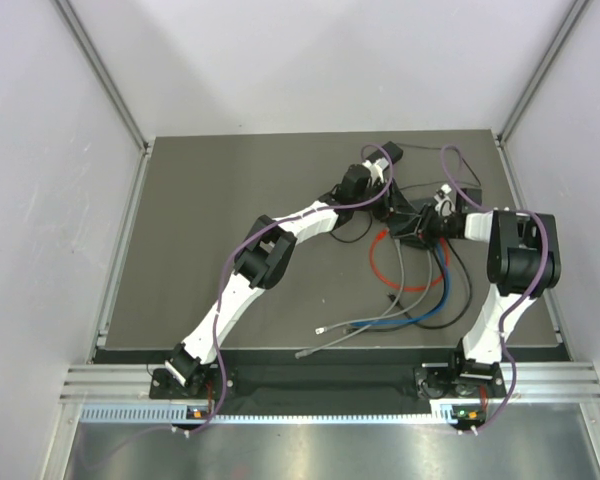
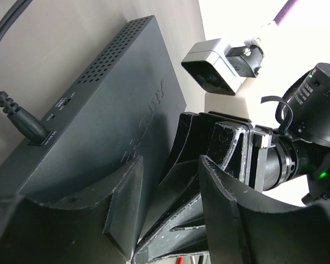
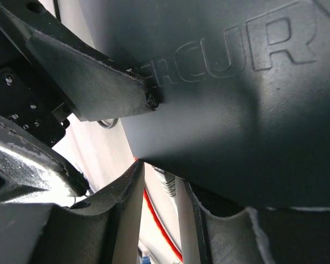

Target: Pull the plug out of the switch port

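The switch (image 2: 115,110) is a flat dark grey box with vent holes; a black power cord (image 2: 11,104) is plugged into its side. In the top view it lies mostly hidden under both grippers. My left gripper (image 2: 173,181) is open, one finger (image 2: 121,203) lying over the switch's top face. In the right wrist view that finger (image 3: 93,82) touches the lettered face of the switch (image 3: 236,110). My right gripper (image 3: 162,198) is open, its jaws on either side of a grey plug (image 3: 169,184) seated in the switch's edge, with a gap on its left.
A red cable loop (image 1: 382,268), grey (image 1: 365,325), blue (image 1: 420,305) and black cables spread on the dark mat toward the near edge. A small black adapter block (image 1: 392,153) sits at the back. White walls enclose the table.
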### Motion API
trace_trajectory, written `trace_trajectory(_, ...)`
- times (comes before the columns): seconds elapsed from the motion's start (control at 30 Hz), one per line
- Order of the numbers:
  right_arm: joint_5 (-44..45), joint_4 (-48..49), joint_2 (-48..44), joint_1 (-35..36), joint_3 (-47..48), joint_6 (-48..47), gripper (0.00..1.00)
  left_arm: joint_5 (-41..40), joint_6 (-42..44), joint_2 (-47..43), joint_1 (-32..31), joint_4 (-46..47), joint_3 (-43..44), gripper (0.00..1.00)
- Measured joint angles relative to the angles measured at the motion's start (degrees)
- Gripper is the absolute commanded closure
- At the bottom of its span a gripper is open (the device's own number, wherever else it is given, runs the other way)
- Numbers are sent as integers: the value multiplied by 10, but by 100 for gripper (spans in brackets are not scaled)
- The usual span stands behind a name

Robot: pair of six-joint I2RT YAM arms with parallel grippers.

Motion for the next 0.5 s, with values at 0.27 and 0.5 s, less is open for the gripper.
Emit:
trace_trajectory(0.27,19,9,5,9,3,18,87,0,0,0,2,-1,0,49)
trace_trajectory(0.5,16,14,12,11,9,41,100,-3,-1,0,3,-1,0,49)
